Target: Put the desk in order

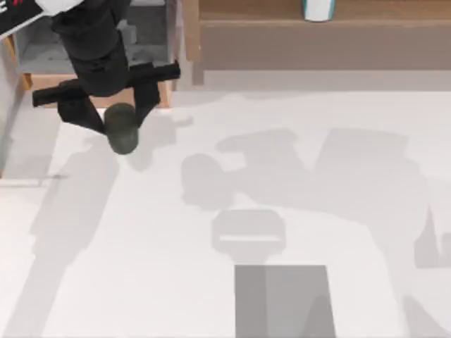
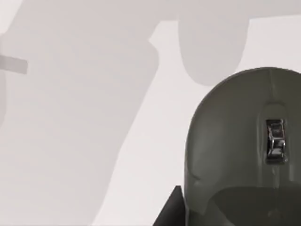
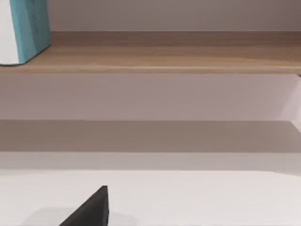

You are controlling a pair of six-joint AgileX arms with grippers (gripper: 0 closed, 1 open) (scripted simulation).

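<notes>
While the left end effector (image 1: 115,118) hangs over the far left part of the bench (image 1: 141,267), its two black fingers (image 1: 79,113) are closed in on a dark grey-green mouse (image 1: 122,132), one finger on each side. The mouse is off the surface: its rounded shadow falls close beside it, toward the bench's middle. From the left wrist view the mouse (image 2: 240,150) looms close, scroll wheel (image 2: 275,141) up and shiny, with a black finger (image 2: 171,212) against its flank and the white bench (image 2: 141,141) below, crossed by grey shadows.

The bench is the wide white top that takes up most of the top view. Along its far edge runs a light wooden shelf (image 1: 282,14), and a smaller wooden unit (image 1: 42,81) sits at the far left corner, partly under the left arm. A grey square pad (image 1: 282,299) lies flat at the near edge, a little right of centre, with nothing on it.

On the shelf stands a teal and white box (image 1: 318,8), upright, toward the right. The right wrist view faces this shelf (image 3: 164,59) across the bench (image 3: 188,197), with the box (image 3: 28,28) at one end. A black wedge of the right end effector (image 3: 91,209) juts in low over the bench; whether it is open or closed I cannot tell.
</notes>
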